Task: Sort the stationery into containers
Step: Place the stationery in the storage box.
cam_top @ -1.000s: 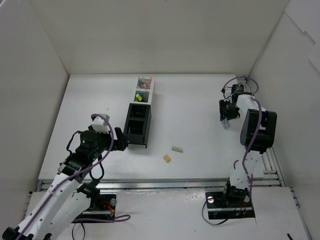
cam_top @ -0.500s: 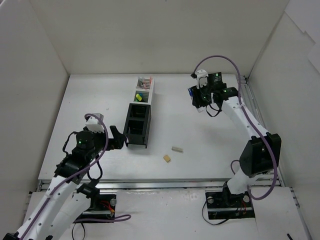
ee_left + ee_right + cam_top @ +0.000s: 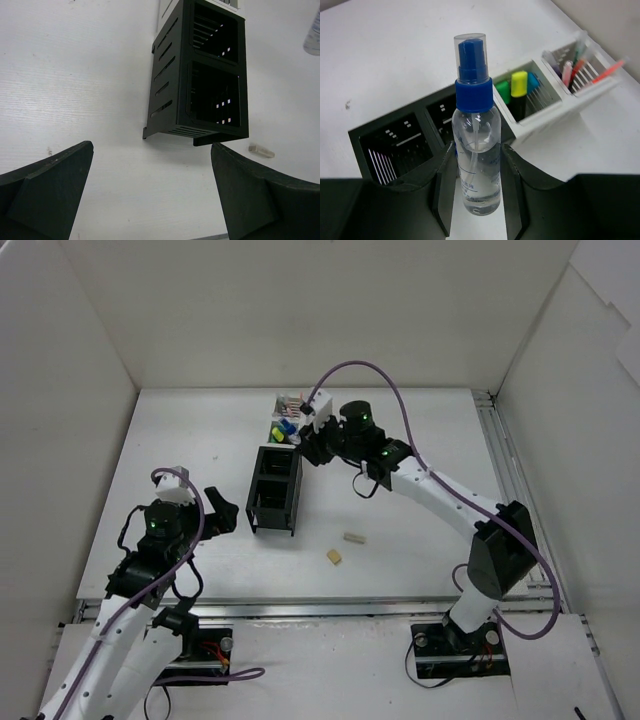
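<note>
The containers stand in a row: two black open-frame boxes point(image 3: 273, 488) nearest me and two white ones point(image 3: 288, 415) behind. In the right wrist view, the white boxes hold highlighters point(image 3: 519, 90) and pens point(image 3: 580, 62); the black boxes point(image 3: 395, 145) look empty. My right gripper point(image 3: 314, 443) is shut on a clear spray bottle with a blue cap point(image 3: 476, 150), held upright above the row's right side. Two beige erasers point(image 3: 354, 538) point(image 3: 334, 557) lie on the table right of the black boxes. My left gripper point(image 3: 222, 512) is open and empty, left of the black boxes point(image 3: 212, 85).
White walls enclose the table on three sides. A metal rail point(image 3: 500, 450) runs along the right edge. One eraser point(image 3: 261, 150) shows by the right finger in the left wrist view. The right arm's forearm point(image 3: 440, 495) spans the table above the erasers' far side.
My right arm has swung from the far right edge to the container row, carrying the spray bottle. My left gripper has drawn back leftward from the black boxes.
</note>
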